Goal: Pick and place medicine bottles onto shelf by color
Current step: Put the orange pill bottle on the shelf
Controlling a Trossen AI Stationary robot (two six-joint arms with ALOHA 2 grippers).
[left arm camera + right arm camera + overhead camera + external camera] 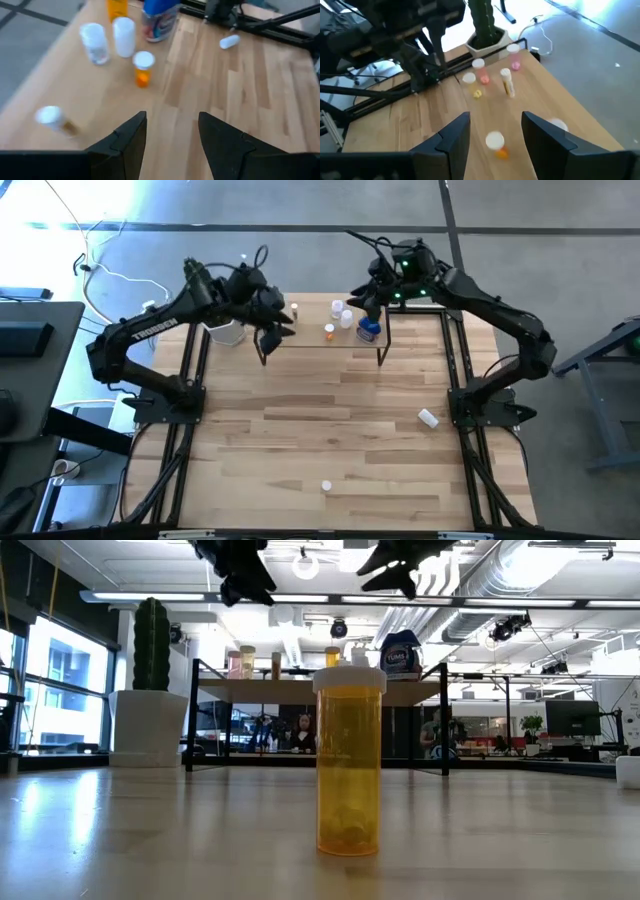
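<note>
Looking straight down in the high view, the shelf [345,330] sat at the upper centre of the table [330,430]. The left claw [268,328] hung over its left end and the right claw [372,305] over its right end. A blue bottle [368,331], an orange bottle [329,332] and two white-capped bottles [342,312] stood grouped on the shelf's right half, with another small bottle [295,310] left of them. A white bottle [428,418] lay on its side at the right of the table, and a bottle [326,486] stood alone at lower centre.

In the low view, that amber bottle [349,762] filled the centre foreground, upright and white-capped. The shelf [320,690] stood behind it carrying the blue bottle [401,654] and several small ones. Both claws showed as dark shapes at the top edge. A cactus in a white pot [150,690] stood at left.

In the left wrist view, the left claw [172,131] was spread and empty above the shelf board. The orange bottle [143,68], two white ones [108,40] and the blue bottle [160,20] stood in the upper left.

In the right wrist view, the right claw [495,131] was spread and empty. An orange bottle [495,144] stood between its fingers' line of sight, and pink bottles [496,67] stood farther off.
</note>
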